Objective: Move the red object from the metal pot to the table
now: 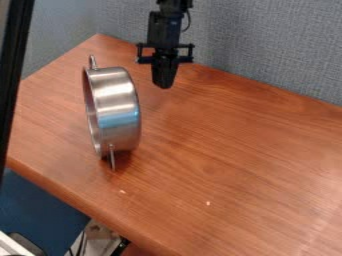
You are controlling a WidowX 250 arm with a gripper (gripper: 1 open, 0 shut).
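Note:
The metal pot [115,115] stands on the left part of the wooden table [247,150], its shiny side wall toward the camera and a small handle at its top and bottom. Only a narrow sliver of its inside shows from here, at the left. The red object is not visible in this view. My black gripper [163,82] hangs just right of the pot's far rim, a little above the tabletop, pointing steeply down. Its fingers look pressed together, and I see nothing between them.
A grey-blue wall [267,40] runs behind the table. A dark upright bar [16,70] crosses the left edge of the view. The table's front edge [80,195] slants down to the right, with the floor below it.

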